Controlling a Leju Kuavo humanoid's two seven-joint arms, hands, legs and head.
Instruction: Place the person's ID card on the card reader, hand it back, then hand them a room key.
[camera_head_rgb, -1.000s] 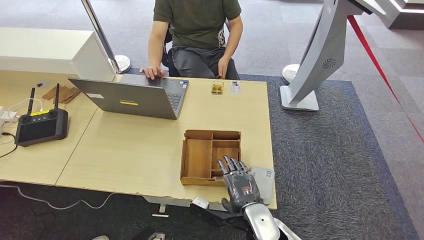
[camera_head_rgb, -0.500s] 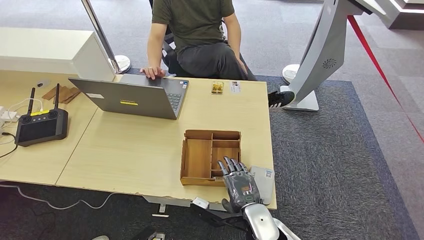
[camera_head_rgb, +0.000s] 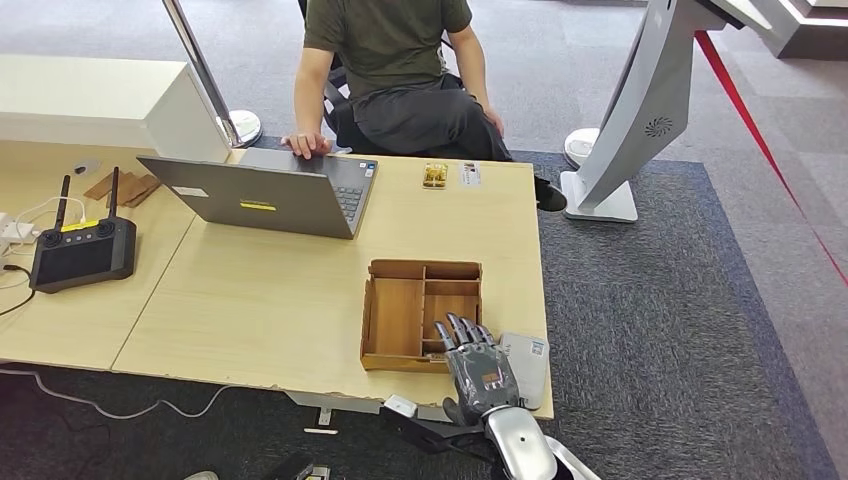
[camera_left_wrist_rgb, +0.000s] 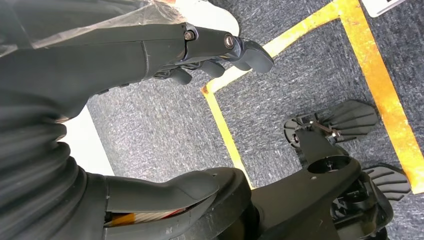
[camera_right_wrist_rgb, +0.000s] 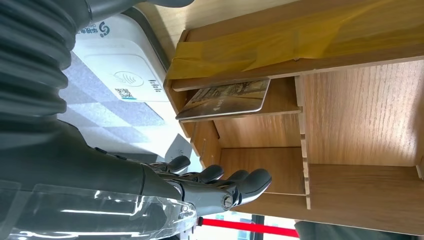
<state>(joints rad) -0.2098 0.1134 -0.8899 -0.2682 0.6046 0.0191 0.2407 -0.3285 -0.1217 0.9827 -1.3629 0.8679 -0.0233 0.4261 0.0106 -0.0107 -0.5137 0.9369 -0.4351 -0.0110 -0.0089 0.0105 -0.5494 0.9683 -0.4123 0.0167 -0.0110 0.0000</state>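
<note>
Your right hand (camera_head_rgb: 478, 368) hovers released over the wooden divided tray (camera_head_rgb: 398, 317) beside the smooth white card reader (camera_head_rgb: 530, 362); your left hand (camera_left_wrist_rgb: 150, 55) hangs empty, fingers loosely curled above grey carpet.

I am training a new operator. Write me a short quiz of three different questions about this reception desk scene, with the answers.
1. True or false: the right hand holds a card.
2. Which lies nearer the desk's right edge: the wooden organizer or the white card reader?
3. Fill in: a card lies in a ___ of the organizer.

Key:
1. False; it hovers open at the organizer's near corner.
2. The card reader.
3. Compartment.
</note>
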